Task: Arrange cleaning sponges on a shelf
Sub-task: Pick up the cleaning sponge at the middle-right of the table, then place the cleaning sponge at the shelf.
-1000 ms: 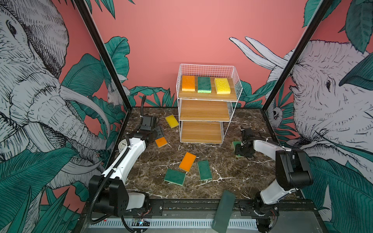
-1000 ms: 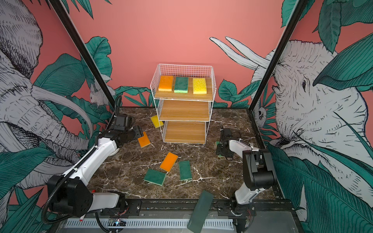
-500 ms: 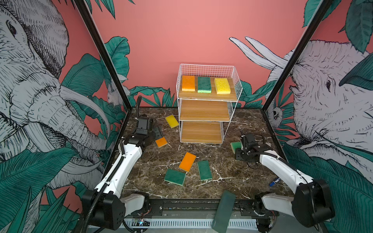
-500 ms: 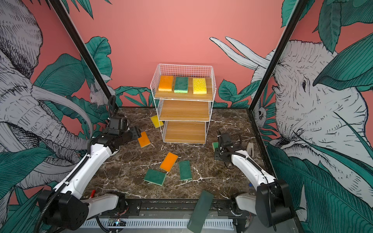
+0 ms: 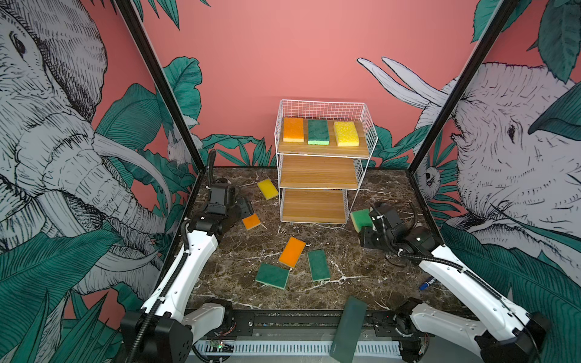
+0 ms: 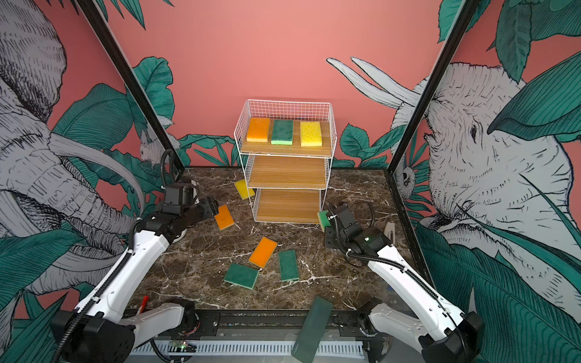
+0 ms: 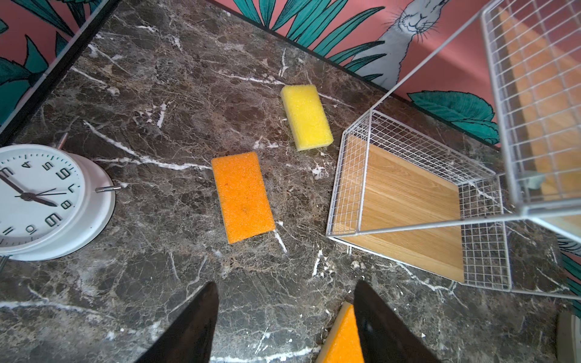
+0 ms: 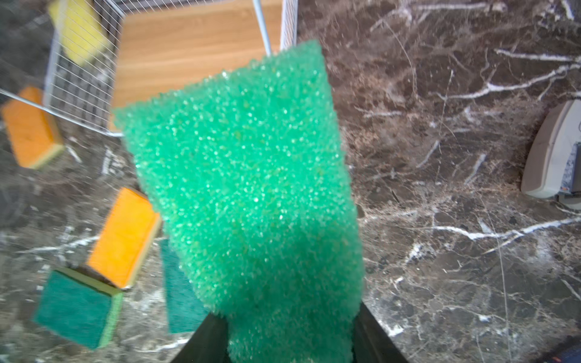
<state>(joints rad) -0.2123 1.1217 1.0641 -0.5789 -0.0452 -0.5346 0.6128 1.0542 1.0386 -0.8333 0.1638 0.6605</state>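
right gripper [image 8: 290, 339]: clamped on the light green sponge [image 8: 245, 188] — held up off the marble tabletop [image 5: 239, 257], near the front right corner of the shelf [image 5: 317, 173].
left gripper [image 7: 283, 327]: released, jaws apart, hovering over the marble.
top board [image 5: 323, 150]: orange top sponge [image 5: 293, 129], green top sponge [image 5: 318, 132] and yellow top sponge [image 5: 345, 133], side by side.
loose on marble: loose yellow sponge [image 5: 268, 188] by the shelf's left side; loose orange sponge [image 5: 251, 221] nearer the front; central orange sponge [image 5: 292, 251] touching a corner of the dark green sponge [image 5: 272, 275] — second dark green sponge [image 5: 318, 265] just beside.
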